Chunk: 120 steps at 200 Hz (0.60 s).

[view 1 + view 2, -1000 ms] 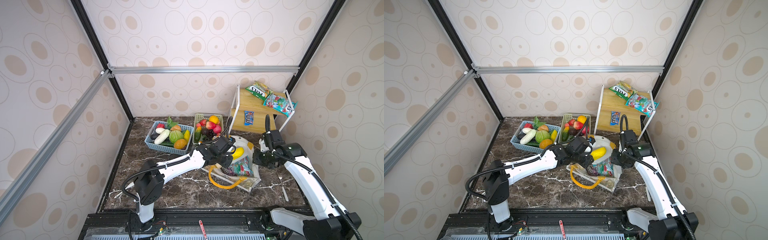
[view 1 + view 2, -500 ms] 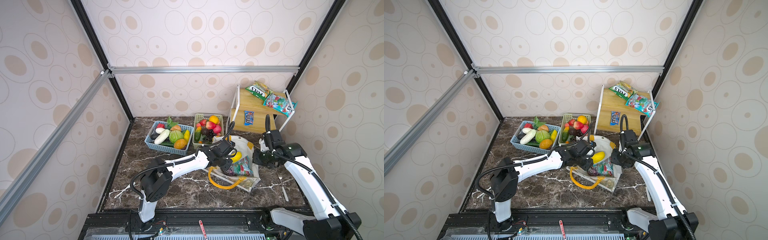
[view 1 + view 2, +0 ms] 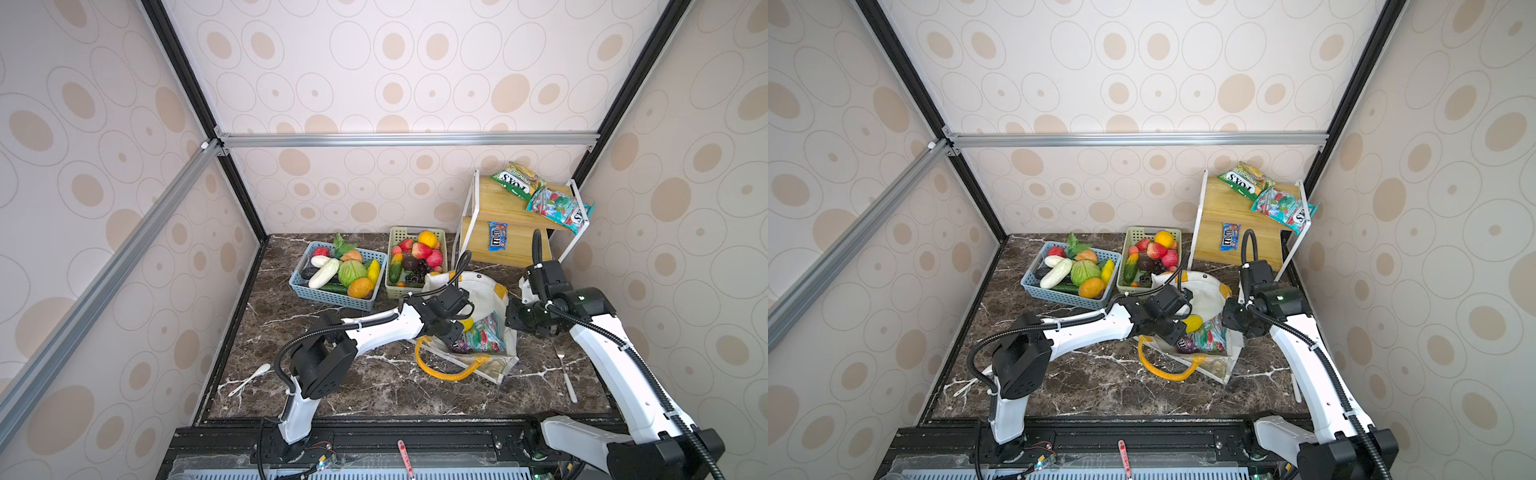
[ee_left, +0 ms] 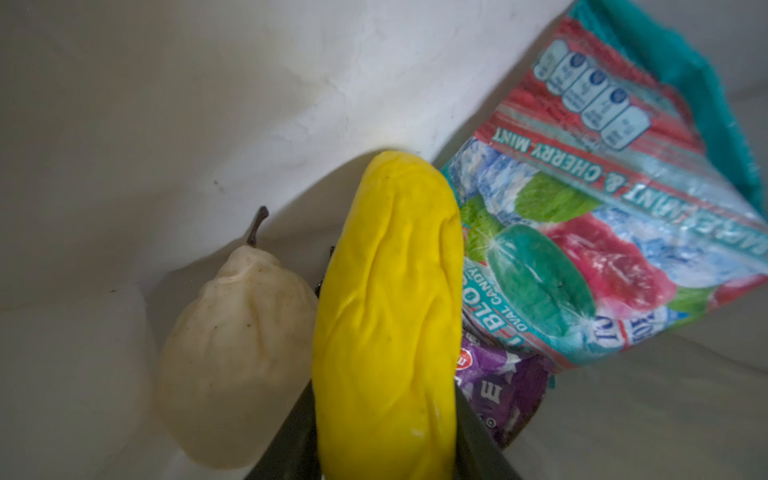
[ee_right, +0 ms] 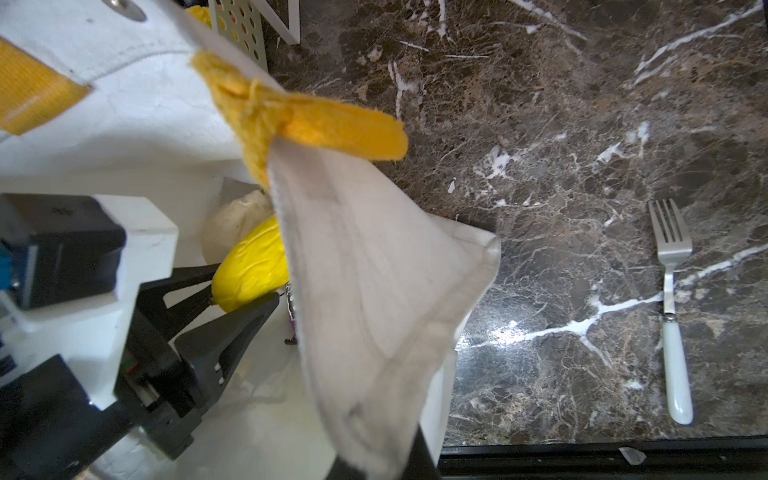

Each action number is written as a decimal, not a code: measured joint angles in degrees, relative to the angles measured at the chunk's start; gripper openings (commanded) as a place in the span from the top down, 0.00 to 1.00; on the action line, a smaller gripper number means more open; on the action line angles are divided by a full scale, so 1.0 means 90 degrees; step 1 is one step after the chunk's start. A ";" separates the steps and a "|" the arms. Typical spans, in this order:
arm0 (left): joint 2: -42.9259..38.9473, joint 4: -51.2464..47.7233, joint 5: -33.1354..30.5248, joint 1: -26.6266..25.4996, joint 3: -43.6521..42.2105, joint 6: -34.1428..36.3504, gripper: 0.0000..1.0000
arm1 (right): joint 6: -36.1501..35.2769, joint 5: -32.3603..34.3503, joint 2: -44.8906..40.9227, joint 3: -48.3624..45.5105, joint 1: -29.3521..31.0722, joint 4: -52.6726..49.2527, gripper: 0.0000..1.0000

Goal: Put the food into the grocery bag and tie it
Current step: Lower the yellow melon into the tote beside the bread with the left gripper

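Note:
The white grocery bag [image 3: 484, 286] [image 3: 1208, 293] lies tipped with its mouth open and its yellow-orange handle [image 3: 436, 374] on the marble. My left gripper [image 3: 461, 322] [image 4: 382, 419] reaches inside it, its jaws pressed against both sides of a yellow fruit [image 4: 386, 311] [image 5: 253, 266]. Beside that fruit lie a pale pear [image 4: 232, 361], a teal candy packet [image 4: 582, 249] and a purple packet [image 4: 503, 386]. My right gripper [image 3: 513, 318] [image 5: 382, 465] is shut on the bag's white rim and holds it up.
A blue basket [image 3: 332, 298] and a green basket [image 3: 415, 230] of food stand behind the bag. A wooden shelf [image 3: 515, 245] with snack packets stands at the back right. A fork [image 3: 567, 374] lies right of the bag, and a white spoon [image 3: 249, 379] lies at the front left.
My left gripper has carried the yellow fruit lower and deeper into the bag. The right arm has stayed where it was, still holding the rim.

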 measured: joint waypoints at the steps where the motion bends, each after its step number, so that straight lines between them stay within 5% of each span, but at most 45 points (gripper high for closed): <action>1: 0.0002 0.0002 0.0000 0.0000 0.0000 0.0000 0.57 | 0.0000 0.0000 0.0000 0.0000 0.0000 0.0000 0.91; 120: 0.0238 -0.0019 -0.0027 -0.0034 0.0070 -0.0010 0.30 | 0.0000 -0.0007 -0.0053 -0.0046 0.0000 0.0027 0.91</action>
